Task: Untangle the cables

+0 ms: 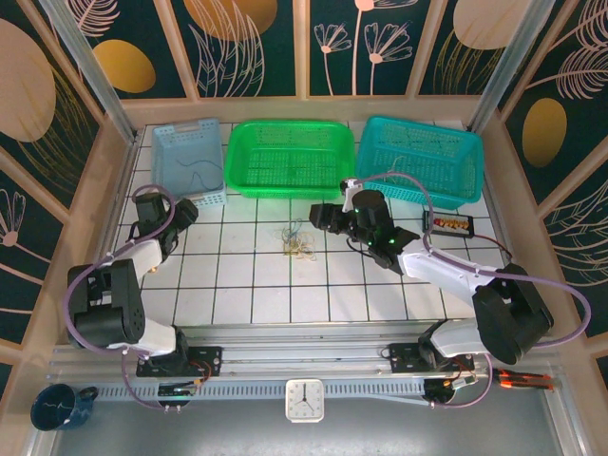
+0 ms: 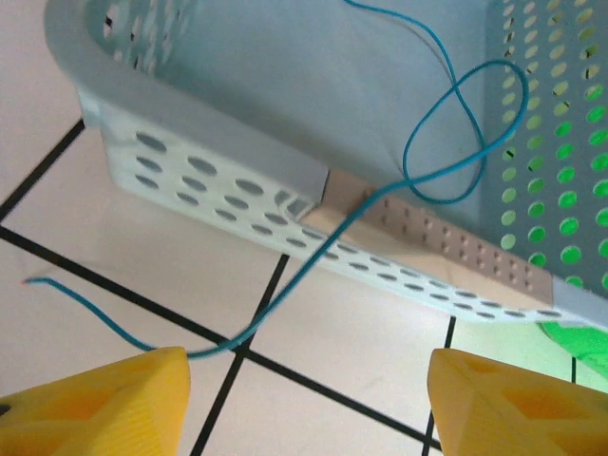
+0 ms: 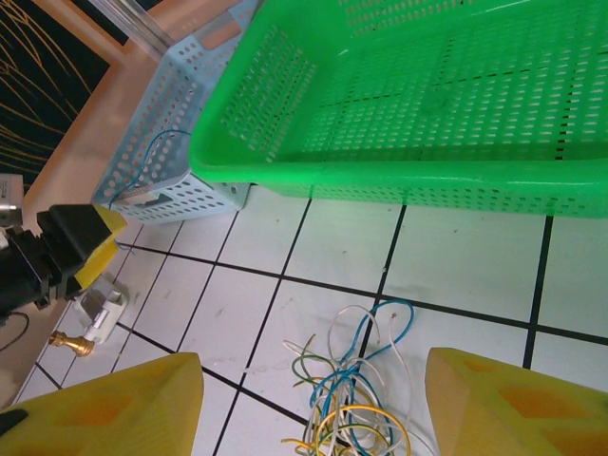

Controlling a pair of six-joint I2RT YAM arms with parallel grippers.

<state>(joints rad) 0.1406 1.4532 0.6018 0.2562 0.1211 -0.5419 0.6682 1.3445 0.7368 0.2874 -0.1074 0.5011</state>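
I am holding my left pincer and right pincer spread — the right above the cables, to pluck one strand.

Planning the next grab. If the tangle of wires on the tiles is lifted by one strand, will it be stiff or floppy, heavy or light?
Probably floppy: the wires lie in loose curls and loops. Likely light, since every strand is thin. One lifted strand may drag others along, because they cross each other.
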